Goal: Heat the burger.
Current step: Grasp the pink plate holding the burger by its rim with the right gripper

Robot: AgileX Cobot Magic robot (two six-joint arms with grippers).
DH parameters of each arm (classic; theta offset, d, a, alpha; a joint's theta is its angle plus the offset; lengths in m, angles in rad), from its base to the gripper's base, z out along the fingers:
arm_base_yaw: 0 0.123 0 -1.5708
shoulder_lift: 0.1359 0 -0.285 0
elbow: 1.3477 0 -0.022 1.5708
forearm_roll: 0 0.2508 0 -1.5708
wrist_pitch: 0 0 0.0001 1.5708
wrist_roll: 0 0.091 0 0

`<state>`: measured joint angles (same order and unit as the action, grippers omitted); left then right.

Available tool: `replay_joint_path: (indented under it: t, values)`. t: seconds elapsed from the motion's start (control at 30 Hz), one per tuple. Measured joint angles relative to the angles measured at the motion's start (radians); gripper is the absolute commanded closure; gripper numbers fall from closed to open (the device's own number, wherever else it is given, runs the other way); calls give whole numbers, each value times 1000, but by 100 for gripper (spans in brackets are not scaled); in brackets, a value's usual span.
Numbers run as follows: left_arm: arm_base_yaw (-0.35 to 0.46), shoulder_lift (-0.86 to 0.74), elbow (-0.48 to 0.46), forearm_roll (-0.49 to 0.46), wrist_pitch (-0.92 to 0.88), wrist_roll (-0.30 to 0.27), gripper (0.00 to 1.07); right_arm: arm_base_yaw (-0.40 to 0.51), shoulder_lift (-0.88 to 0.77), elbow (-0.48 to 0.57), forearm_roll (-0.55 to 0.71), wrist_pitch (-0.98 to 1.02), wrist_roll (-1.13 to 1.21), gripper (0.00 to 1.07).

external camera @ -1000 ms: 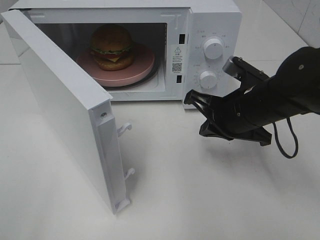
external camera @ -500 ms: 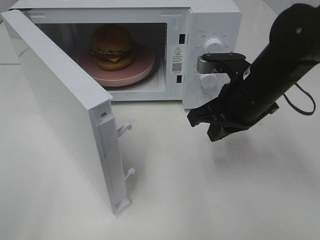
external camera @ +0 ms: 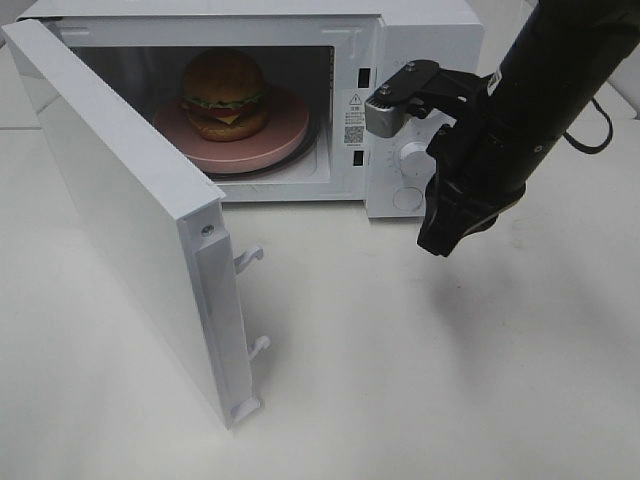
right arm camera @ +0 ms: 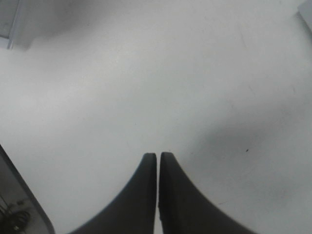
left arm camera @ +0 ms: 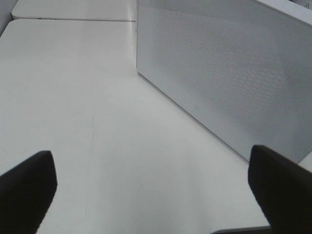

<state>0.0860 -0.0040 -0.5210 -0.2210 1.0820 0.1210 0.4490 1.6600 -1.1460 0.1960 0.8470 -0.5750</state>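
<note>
Exterior high view: the burger [external camera: 222, 92] sits on a pink plate [external camera: 275, 140] inside the white microwave [external camera: 355, 45], whose door [external camera: 120, 210] stands wide open on the left. The right claw [external camera: 440, 240] hangs tip-down above the table [external camera: 400, 360], just in front of the microwave's control panel [external camera: 445, 45], its fingers pressed together on nothing. The left claw [left arm camera: 153, 187] shows only in the left wrist view, spread wide and holding nothing, over the table beside a perforated white panel [left arm camera: 219, 73].
</note>
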Motion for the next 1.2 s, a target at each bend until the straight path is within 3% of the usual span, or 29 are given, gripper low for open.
replay_joint_path:
  t: [0.47, 0.8, 1.0, 1.2]
  values:
    - [0, 0, 0, 0, 0, 0, 6, 0, 0, -25, -71, -16, -601, 100]
    - [0, 0, 0, 0, 0, 0, 6, 0, 0, -25, -114, -36, -838, 95]
    - [0, 0, 0, 0, 0, 0, 6, 0, 0, -25, -118, -92, -887, 84]
    - [0, 0, 0, 0, 0, 0, 6, 1, 0, -25, -118, -139, -902, 59]
